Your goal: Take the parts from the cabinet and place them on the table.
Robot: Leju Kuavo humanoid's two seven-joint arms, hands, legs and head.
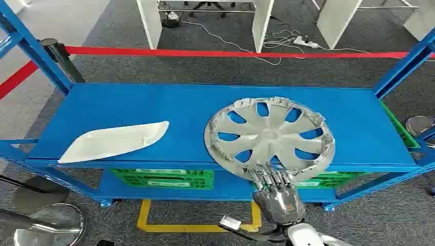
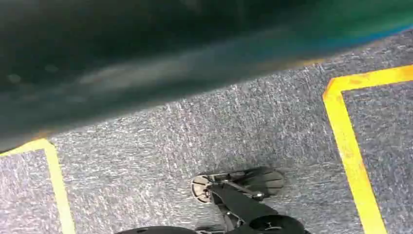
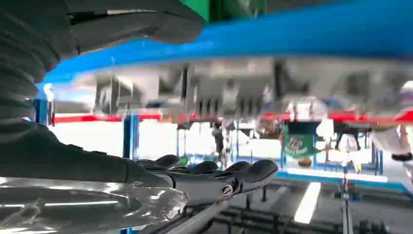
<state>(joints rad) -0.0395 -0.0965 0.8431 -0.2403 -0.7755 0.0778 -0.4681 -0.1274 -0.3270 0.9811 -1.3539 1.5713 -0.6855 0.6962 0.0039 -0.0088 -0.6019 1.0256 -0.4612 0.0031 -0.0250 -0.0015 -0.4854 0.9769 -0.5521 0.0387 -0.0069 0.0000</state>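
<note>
Head view puts me over a blue metal rack (image 1: 128, 105), and on its top shelf I see the silver hubcap (image 1: 269, 136) lying flat, toward the right, with its near rim jutting slightly past the front edge of the shelf. My right hand (image 1: 277, 193) comes up from below at that near rim; its fingers (image 1: 271, 177) are stretched forward, close side by side, and their tips lie over the edge of the hubcap. I cannot tell from this view whether the thumb is under the rim. On the right wrist view the dark fingers (image 3: 219, 175) extend straight out together, the thick thumb (image 3: 136, 22) sits apart from them, and the hubcap's ribbed rim (image 3: 234, 92) runs blurred in the gap between the two, against the blue shelf edge (image 3: 316, 34); I cannot make out contact on either side, so I cannot say whether the hand is holding it. To the left on the same shelf, well apart from the hubcap, lies a white elongated panel (image 1: 115, 141). Green crates (image 1: 163, 178) sit on the lower shelf. A red barrier tape (image 1: 231, 53) stretches behind the rack, with white table legs (image 1: 149, 20) beyond it. Left wrist view looks down at grey carpet (image 2: 195, 131) marked with yellow floor tape (image 2: 348, 146).
</note>
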